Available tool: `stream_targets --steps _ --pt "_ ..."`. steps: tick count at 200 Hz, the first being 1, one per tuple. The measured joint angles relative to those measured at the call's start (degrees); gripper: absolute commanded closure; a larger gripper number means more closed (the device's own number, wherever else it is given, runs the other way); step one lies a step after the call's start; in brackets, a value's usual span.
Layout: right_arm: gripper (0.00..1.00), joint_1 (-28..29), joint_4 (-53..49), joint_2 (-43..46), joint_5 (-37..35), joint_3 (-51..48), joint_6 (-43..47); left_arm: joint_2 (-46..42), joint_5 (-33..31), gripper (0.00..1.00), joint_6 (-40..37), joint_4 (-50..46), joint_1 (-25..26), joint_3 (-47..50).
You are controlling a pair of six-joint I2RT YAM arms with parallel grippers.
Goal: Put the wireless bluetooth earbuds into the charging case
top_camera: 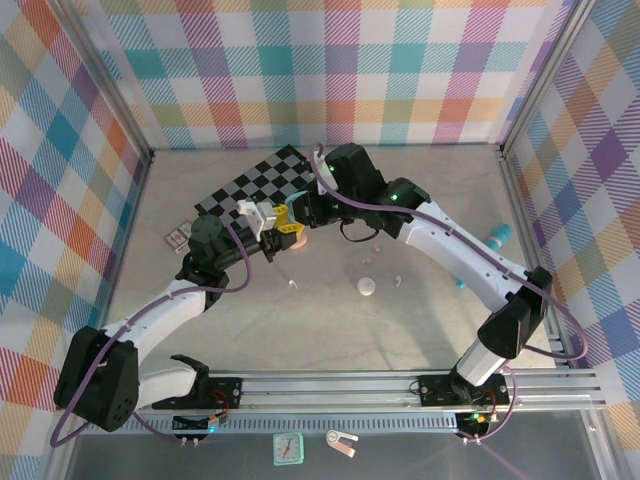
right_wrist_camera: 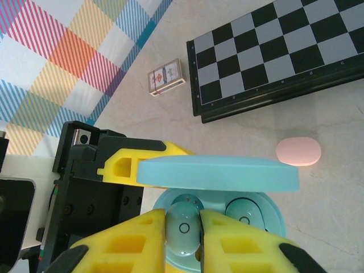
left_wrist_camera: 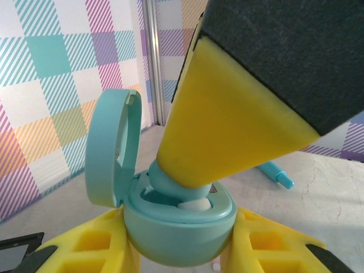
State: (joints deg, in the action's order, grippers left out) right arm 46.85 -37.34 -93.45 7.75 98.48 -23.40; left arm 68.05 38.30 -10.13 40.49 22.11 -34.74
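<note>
Seen from above, the left hand [top_camera: 272, 235] and the right hand [top_camera: 298, 215] meet tip to tip just in front of the chessboard [top_camera: 250, 185]. What sits between them is too small to read here.

In the left wrist view, the left hand is clenched on the teal charging case [left_wrist_camera: 179, 233]. The case's mouth faces up and its lid [left_wrist_camera: 111, 151] stands open at the left. A finger [left_wrist_camera: 227, 131] of the right hand slants down from the upper right onto a teal earbud [left_wrist_camera: 165, 182] at the case's mouth. That finger hides how deep the bud sits.

In the right wrist view, the right hand pinches the teal earbud between its fingertips, directly over the left well. By my reading, the coming move is to let go of the bud and draw back. The open lid crosses edge-on above the wells. The neighbouring well [right_wrist_camera: 247, 213] holds a bud. A pink case [right_wrist_camera: 298, 151] lies apart on the surface.
</note>
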Motion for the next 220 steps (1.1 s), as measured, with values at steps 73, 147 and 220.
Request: stream_targets --steps 73,147,220 --pt "0.56 0.0 -0.4 1.4 -1.8 -0.5 0.6 0.1 0.0 0.77 0.3 0.1 0.0 0.0" --pt "0.28 -1.0 1.6 9.5 -8.3 -2.8 1.7 0.1 0.9 0.77 0.4 0.1 0.0 0.0" --pt "0.24 -2.7 1.8 -1.5 -8.2 4.2 1.8 -0.2 1.5 0.77 0.4 0.1 0.0 0.0"
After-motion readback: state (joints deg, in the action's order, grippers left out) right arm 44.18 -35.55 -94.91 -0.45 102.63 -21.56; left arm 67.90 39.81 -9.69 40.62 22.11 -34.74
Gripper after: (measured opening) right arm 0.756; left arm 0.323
